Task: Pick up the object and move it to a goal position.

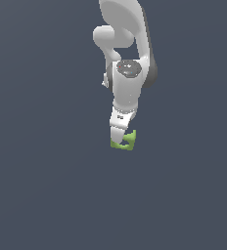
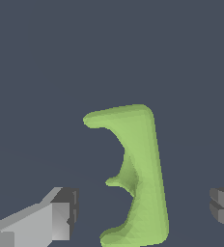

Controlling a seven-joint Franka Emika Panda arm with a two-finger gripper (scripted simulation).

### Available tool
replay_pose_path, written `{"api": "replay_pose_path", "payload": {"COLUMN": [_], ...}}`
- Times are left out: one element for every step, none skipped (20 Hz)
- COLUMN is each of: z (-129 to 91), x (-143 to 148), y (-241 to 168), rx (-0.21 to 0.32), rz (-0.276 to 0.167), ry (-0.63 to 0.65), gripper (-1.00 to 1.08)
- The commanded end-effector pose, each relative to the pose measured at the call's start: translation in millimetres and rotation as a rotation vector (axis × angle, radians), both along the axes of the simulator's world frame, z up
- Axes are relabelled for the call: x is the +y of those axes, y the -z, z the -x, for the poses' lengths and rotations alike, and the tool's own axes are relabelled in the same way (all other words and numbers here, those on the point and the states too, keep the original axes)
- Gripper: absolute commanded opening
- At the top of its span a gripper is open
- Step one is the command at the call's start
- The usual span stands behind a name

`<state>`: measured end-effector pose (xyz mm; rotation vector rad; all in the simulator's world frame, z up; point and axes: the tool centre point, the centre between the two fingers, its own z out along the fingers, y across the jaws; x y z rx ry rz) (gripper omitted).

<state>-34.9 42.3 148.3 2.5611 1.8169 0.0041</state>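
Observation:
The object (image 2: 143,159) is a lime-green block with rounded corners and a curved hollow in one side. In the wrist view it lies on the flat dark grey floor (image 2: 46,72) between my two fingers. One fingertip (image 2: 65,214) stands well off its hollow side, and the other fingertip (image 2: 222,207) is off its straight side. Neither touches it, so my gripper (image 2: 143,211) is open around it. From the exterior view, the white arm reaches straight down and the gripper (image 1: 120,138) sits low over the object (image 1: 129,142), hiding part of it.
The white arm (image 1: 127,58) rises toward the top of the exterior view. Only the plain dark grey floor (image 1: 47,185) shows around the object.

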Motion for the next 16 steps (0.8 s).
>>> {"api": "replay_pose_path", "payload": {"z": [2.1,2.7,3.3,3.9,4.3,4.8,5.1,5.4,5.6,5.8,5.9,5.9,5.7,5.7,5.8,5.8], "x": [1.5,2.0,2.5,2.9,3.2,3.5,3.8,4.0,4.2,4.3,4.3,4.3,4.2,4.2,4.2,4.3], "y": [0.9,1.2,1.4,1.7,1.9,2.1,2.2,2.3,2.4,2.5,2.5,2.5,2.5,2.8,3.9,5.8], "rx": [0.001,0.001,0.002,0.002,0.002,0.002,0.003,0.003,0.003,0.003,0.003,0.003,0.003,0.003,0.003,0.003], "rz": [0.000,0.000,0.000,0.000,0.000,0.000,0.000,0.001,0.001,0.001,0.001,0.001,0.001,0.001,0.001,0.000], "ry": [-0.050,-0.066,-0.080,-0.093,-0.104,-0.114,-0.122,-0.129,-0.134,-0.138,-0.140,-0.140,-0.136,-0.136,-0.136,-0.136], "gripper": [1.00,1.00,1.00,1.00,1.00,1.00,1.00,1.00,1.00,1.00,1.00,1.00,1.00,1.00,1.00,1.00]}}
